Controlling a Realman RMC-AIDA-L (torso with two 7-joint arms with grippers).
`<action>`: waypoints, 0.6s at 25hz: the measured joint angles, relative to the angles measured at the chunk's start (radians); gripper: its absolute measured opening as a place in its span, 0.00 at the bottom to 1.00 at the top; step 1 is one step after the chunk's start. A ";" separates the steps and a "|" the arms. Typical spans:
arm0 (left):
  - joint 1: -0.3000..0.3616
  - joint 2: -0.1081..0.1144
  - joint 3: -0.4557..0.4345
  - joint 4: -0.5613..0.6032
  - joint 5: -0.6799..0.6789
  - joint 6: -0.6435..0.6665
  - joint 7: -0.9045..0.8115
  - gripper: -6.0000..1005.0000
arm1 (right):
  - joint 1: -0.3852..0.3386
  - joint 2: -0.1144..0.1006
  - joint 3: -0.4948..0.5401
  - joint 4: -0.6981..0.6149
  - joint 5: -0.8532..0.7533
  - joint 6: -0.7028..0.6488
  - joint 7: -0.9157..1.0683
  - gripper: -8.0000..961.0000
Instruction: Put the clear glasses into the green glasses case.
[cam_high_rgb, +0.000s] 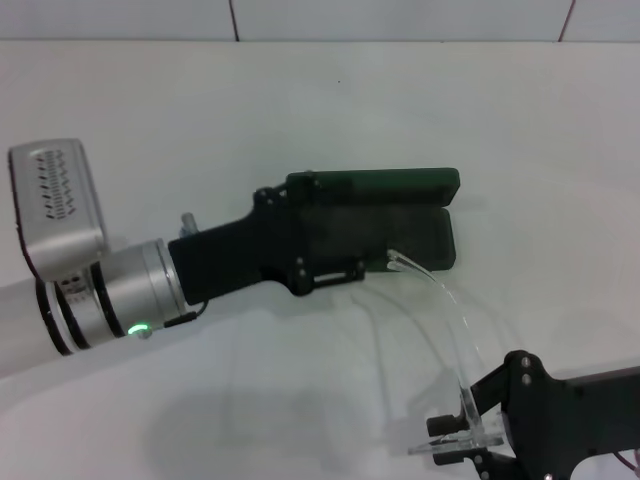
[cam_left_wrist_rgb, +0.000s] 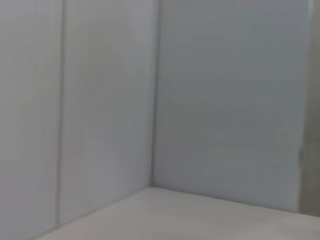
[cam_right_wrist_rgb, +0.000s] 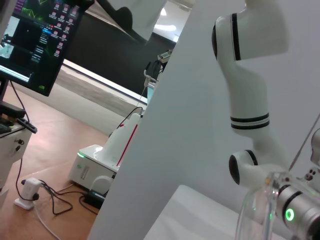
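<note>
I see the right gripper (cam_high_rgb: 462, 437) clamped on the clear glasses (cam_high_rgb: 455, 330) near the front edge, arm tips reaching the open green glasses case (cam_high_rgb: 400, 215). The left gripper (cam_high_rgb: 325, 270) covers the case; I can't tell its fingers.

left claw (cam_high_rgb: 335, 262) covering much of green glasses case (cam_high_rgb: 420, 215), right claw (cam_high_rgb: 470, 440) seemingly cut off at frame edge

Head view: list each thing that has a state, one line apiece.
green glasses case: open, lid raised at the back.
clear glasses: outside the case, held up, one arm tip at the case's front edge.
left pincer: over the case.
right pincer: shut on the glasses.
</note>
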 joint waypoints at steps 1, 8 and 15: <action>0.002 0.000 0.000 0.001 -0.013 -0.005 0.006 0.84 | 0.000 0.000 -0.001 0.002 -0.001 0.002 -0.004 0.15; 0.010 -0.003 0.000 0.010 -0.069 -0.086 0.005 0.84 | 0.002 0.001 0.000 0.023 0.007 -0.007 -0.059 0.15; 0.073 0.006 0.006 0.007 -0.225 0.032 0.007 0.84 | 0.003 0.000 0.005 0.051 0.008 0.009 -0.056 0.15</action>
